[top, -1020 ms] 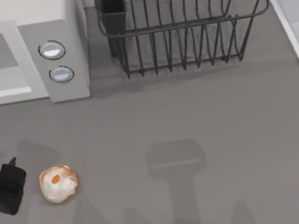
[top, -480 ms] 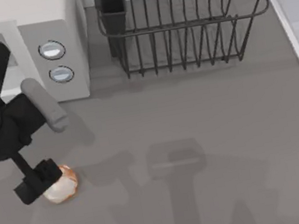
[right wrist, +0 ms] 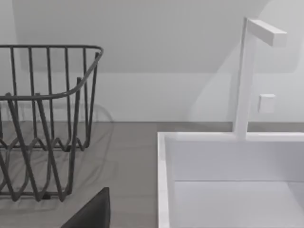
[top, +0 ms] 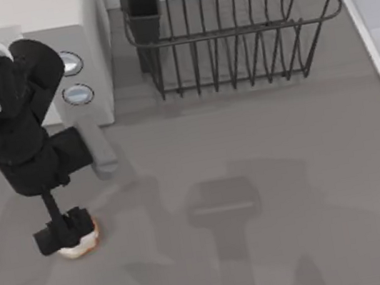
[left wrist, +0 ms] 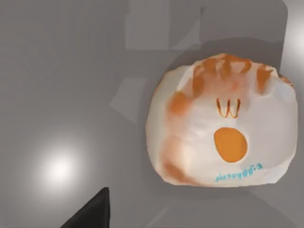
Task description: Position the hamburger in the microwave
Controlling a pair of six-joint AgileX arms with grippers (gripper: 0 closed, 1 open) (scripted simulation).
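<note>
Hovering over the hamburger (top: 82,240) on the table (top: 253,176), left pincer (top: 63,231), spread unclear, shd centre w/ bun before closing.

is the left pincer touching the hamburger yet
Cannot tell. In the top view the left pincer sits over the hamburger, hiding any contact; the left wrist view shows the hamburger close below, but no contact.

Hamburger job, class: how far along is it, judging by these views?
Done: the left pincer sits directly above the hamburger on the table. In hand: lining up the grasp; no lift shows. Left: gripping it, then carrying it into the microwave at the table's back left.
</note>
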